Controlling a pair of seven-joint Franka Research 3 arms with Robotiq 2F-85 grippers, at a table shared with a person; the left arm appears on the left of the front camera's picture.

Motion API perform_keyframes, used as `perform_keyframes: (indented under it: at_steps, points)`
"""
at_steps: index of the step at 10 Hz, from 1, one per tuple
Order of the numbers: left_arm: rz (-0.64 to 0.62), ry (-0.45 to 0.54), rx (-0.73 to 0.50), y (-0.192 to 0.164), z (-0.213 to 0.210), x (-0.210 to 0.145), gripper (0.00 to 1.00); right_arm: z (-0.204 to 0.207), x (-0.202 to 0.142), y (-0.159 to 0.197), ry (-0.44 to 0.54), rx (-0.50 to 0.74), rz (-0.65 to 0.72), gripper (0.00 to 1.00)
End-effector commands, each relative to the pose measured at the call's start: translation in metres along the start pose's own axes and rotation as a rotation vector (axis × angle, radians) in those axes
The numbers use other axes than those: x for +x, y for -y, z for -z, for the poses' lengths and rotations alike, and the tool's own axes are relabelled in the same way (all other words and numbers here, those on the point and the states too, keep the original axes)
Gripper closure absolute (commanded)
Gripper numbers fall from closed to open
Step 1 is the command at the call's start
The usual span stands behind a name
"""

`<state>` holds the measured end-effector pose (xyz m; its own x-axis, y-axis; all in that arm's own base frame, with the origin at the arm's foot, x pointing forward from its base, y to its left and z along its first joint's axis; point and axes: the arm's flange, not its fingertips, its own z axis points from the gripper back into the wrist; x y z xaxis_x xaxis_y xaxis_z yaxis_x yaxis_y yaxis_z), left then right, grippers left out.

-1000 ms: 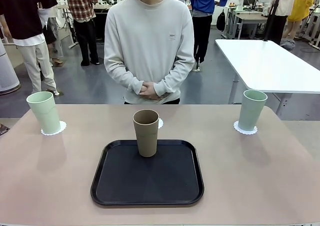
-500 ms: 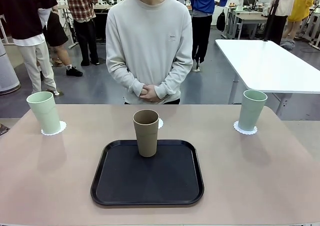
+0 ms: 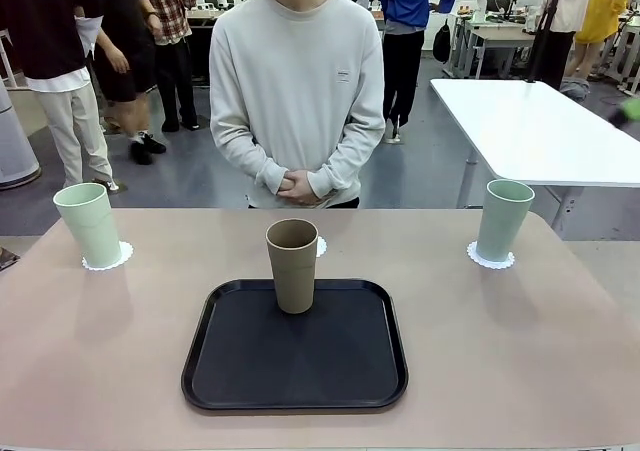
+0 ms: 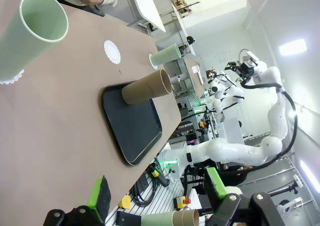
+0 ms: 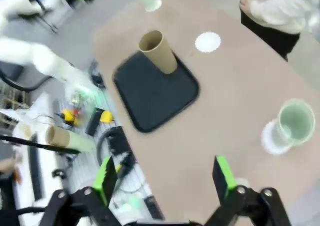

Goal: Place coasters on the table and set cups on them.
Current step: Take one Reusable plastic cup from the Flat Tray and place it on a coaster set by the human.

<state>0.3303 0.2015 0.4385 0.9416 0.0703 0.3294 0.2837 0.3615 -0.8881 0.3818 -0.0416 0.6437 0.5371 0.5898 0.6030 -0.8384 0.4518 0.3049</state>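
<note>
A beige-pink surface (image 3: 520,361) spans the lower frame of the front view, with a person (image 3: 298,91) in a pale grey sweatshirt standing at its far edge, hands clasped (image 3: 300,182) at the waist, top centre. A black tray (image 3: 295,371) with rounded corners lies at lower centre of the surface. The tan cup (image 3: 292,265) stands upright on the tray's far part, near its back rim. Just behind that cup, on the bare surface, a white scalloped coaster (image 3: 320,245) peeks out at its right side, nothing resting on it; the left wrist view shows it as a free disc (image 4: 112,51) in the upper middle of the frame. At the left edge of the front view a mint cup (image 3: 89,224) sits on its coaster (image 3: 118,258). At the right, the second mint cup (image 3: 503,219) stands on another coaster (image 3: 490,259).

The left gripper (image 4: 156,193) appears at the bottom of its wrist view, green pads well apart, jaws open and holding nothing, high over the near end of the surface. The right gripper (image 5: 165,178) rises from the bottom of its own blurred wrist view, jaws likewise spread wide and empty, looking down on the tray (image 5: 155,90), the tan cup (image 5: 157,50), the bare coaster (image 5: 207,41) and a mint cup (image 5: 296,122) at right.

A white rectangular table (image 3: 530,131) stands beyond, upper right, with other people in the background at upper left.
</note>
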Motion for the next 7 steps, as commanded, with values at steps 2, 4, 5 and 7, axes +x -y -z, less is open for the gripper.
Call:
perform_keyframes:
  at_steps: [2, 4, 5, 7]
  points:
    - [0.002, 0.011, -0.007, 0.002, -0.002, 0.000, 0.00, 0.124, 0.052, -0.026, -0.045, -0.189, -0.143, 0.00]
    - [0.002, 0.011, -0.007, 0.002, -0.002, 0.000, 0.00, 0.197, 0.070, -0.026, -0.145, -0.199, -0.252, 0.00]
    - [0.002, 0.011, -0.007, 0.002, -0.002, 0.000, 0.00, 0.221, 0.067, -0.022, -0.207, -0.129, -0.261, 0.00]
    - [0.002, 0.011, -0.007, 0.002, -0.002, 0.000, 0.00, 0.249, 0.057, -0.012, -0.283, -0.029, -0.259, 0.00]
